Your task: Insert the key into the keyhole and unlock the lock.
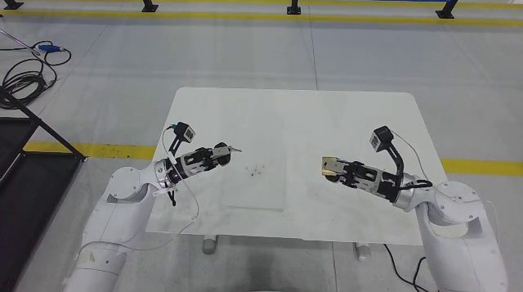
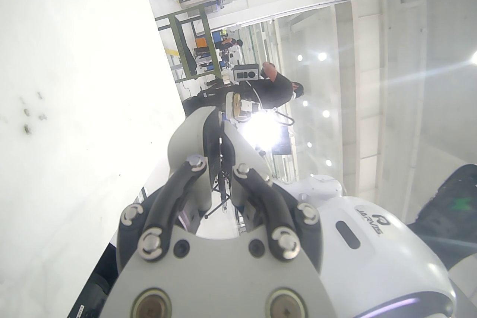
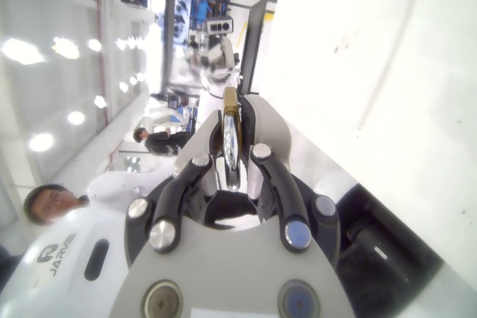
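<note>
A brass padlock [image 1: 330, 164] is clamped in my right gripper [image 1: 333, 167], held above the right half of the white table [image 1: 294, 116]. In the right wrist view the padlock [image 3: 231, 122] stands edge-on between the shut fingers [image 3: 261, 118]. My left gripper [image 1: 223, 151] hovers over the left half of the table, shut on a small silver key [image 1: 234, 149] whose tip points toward the padlock. The left wrist view has the left fingers [image 2: 193, 133] pressed together, with the padlock [image 2: 234, 105] facing them farther off. A wide gap separates key and padlock.
A cluster of small dark specks [image 1: 257, 171] marks the table between the two grippers. A thin clear sheet [image 1: 257, 190] lies on the front middle of the table. The floor with yellow lines and blue barriers lies beyond the far edge.
</note>
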Controlling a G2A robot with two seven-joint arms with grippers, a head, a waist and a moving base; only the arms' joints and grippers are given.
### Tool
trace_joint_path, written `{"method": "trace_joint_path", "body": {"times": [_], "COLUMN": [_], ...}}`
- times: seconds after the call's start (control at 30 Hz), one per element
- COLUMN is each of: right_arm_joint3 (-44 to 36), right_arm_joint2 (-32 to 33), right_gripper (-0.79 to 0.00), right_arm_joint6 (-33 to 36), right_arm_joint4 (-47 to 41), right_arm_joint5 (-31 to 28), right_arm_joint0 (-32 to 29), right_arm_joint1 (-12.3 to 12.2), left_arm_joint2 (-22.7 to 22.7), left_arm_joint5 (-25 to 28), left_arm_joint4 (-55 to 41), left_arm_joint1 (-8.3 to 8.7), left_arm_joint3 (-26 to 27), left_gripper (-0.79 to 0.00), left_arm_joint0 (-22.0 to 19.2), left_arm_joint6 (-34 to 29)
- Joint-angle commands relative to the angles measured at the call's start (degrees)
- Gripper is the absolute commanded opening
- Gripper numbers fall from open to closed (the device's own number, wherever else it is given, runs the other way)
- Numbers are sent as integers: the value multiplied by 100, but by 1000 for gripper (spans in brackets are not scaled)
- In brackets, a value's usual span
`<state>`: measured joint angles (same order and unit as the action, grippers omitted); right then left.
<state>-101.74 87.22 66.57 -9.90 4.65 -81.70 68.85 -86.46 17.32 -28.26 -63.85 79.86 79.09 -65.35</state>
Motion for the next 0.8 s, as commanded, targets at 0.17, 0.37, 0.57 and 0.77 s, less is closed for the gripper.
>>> {"method": "trace_joint_path", "body": {"times": [0.17, 0.37, 0.57, 0.77], "right_arm_joint3": [-1, -1, -1, -1], "right_arm_joint2": [-2, -2, -2, -2], "right_gripper": [-785, -785, -785, -785], "right_arm_joint6": [2, 2, 2, 2], "right_arm_joint4": [-5, -5, -5, -5], "right_arm_joint5": [-6, -6, -6, -6], "right_arm_joint0": [-1, -1, -1, -1], "right_arm_joint1": [-3, -3, -3, -3], "left_arm_joint2": [0, 285, 868, 1407], "left_arm_joint5": [0, 51, 239, 444], "left_arm_joint4": [0, -34, 48, 166], "left_arm_joint1": [0, -53, -161, -271], "left_arm_joint3": [0, 227, 345, 340], "left_gripper": [-785, -785, -785, -785], "left_arm_joint0": [0, 118, 123, -67], "left_arm_joint6": [0, 434, 971, 1373]}}
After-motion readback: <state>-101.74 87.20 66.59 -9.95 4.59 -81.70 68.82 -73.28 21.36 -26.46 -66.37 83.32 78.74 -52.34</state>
